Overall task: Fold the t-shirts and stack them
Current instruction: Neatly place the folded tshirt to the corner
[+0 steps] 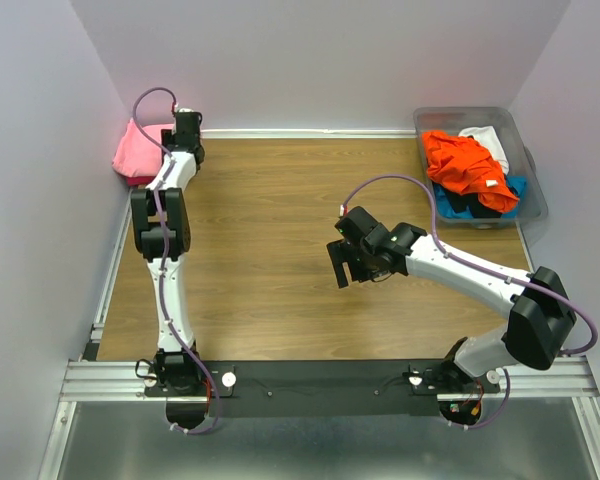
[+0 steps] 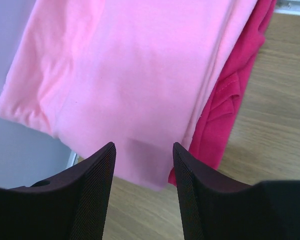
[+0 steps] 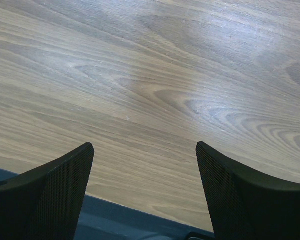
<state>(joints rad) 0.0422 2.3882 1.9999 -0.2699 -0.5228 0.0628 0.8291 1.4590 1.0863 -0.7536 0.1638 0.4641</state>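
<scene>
**Item 1. Left tool** [image 2: 144, 150]: jaws apart, nothing between them. It hangs at the right side of the stack at the worktop's [image 1: 270, 220] far left corner.

**Item 2. Light pink t-shirt** [image 2: 140, 75]: folded and lying on top of the stack, its right side by the left tool's fingertips. Its left side lies close against the wall [image 2: 20, 150].

**Item 3. Magenta t-shirt** [image 2: 230, 100]: folded underneath, showing along the pink one's right side.

**Item 4. Right tool** [image 3: 144, 147]: jaws wide apart and empty, over bare wood mid-worktop.

**Item 5. Bin** [image 1: 533, 200]: clear, at the far right corner. It holds a loose heap of an orange t-shirt [image 1: 465, 165] over white [image 1: 485, 140], blue [image 1: 517, 185] and black [image 1: 460, 207] cloth.

**Hazards, as judged:**
- A fingertip catching the pink hem as the left tool backs off would drag the top shirt askew or undo its fold.
- The stack is crowded into the corner, so a nudge could slump it against the wall.
- The shirts in the bin are tangled, so a pinch there may lift two at once.
</scene>
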